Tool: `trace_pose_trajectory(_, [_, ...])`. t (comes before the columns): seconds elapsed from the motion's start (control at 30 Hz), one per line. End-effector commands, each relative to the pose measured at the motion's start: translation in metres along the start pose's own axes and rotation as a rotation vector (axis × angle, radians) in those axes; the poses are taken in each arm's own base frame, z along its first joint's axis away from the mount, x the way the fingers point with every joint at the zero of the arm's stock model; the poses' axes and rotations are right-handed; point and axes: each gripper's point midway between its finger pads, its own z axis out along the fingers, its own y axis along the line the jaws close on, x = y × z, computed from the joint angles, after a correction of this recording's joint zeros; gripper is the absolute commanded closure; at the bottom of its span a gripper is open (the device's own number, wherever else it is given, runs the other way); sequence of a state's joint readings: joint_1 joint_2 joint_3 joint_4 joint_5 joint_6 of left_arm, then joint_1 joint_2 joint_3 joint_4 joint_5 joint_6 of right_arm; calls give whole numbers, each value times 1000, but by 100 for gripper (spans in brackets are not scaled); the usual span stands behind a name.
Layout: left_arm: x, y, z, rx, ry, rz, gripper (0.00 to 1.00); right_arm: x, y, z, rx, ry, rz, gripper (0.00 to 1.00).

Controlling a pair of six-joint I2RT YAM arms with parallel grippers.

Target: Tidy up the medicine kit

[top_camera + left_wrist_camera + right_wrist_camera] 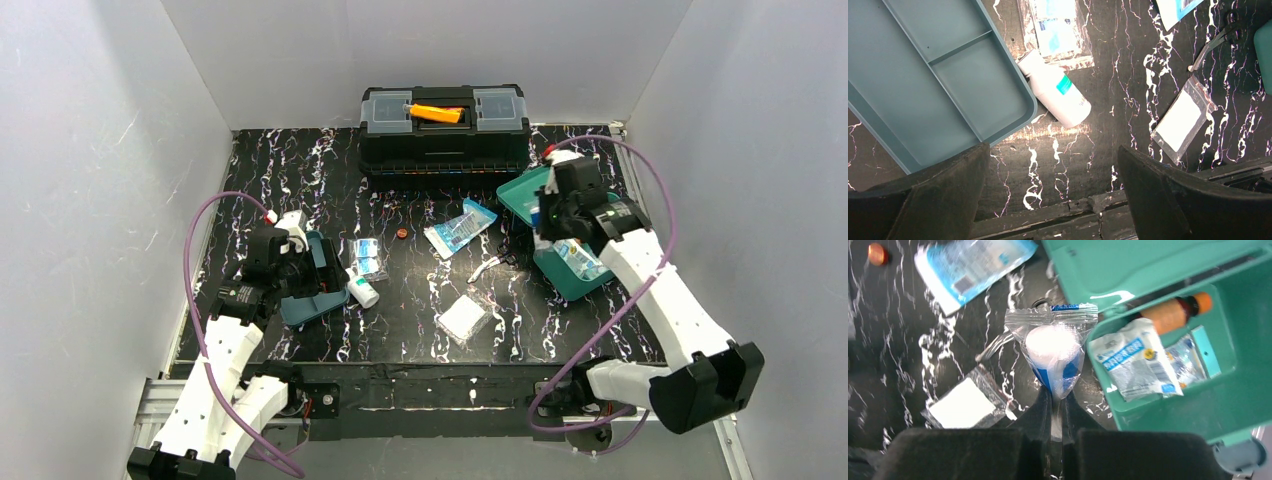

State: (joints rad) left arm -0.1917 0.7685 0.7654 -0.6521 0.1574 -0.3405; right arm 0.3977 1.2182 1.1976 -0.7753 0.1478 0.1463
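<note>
Right gripper (1055, 407) is clamped on a clear packet (1054, 347) holding a white roll, just beside the open medicine kit (1168, 262) on the table's (420, 295) right side. Left gripper (1052, 165) stands wide apart, holding nothing, above the separate tray (948, 75) and a white bottle (1055, 95).

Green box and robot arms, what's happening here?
The right gripper is shut on a clear packet with a white roll inside, next to the open medicine kit, which holds an orange bottle and other packets. The left gripper is open and empty above a teal tray and a white bottle.
</note>
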Motion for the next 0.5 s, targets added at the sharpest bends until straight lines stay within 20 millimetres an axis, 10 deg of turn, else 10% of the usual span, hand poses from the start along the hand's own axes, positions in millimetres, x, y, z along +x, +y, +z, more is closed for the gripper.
trace_pose_trajectory(0.0, [-6, -2, -5, 3, -17, 6, 0, -24, -34, -30, 111, -92, 234, 99])
trace_pose_trajectory(0.47, [-6, -3, -5, 7, -20, 6, 0, 11, -92, -22, 276, -87, 733, 99])
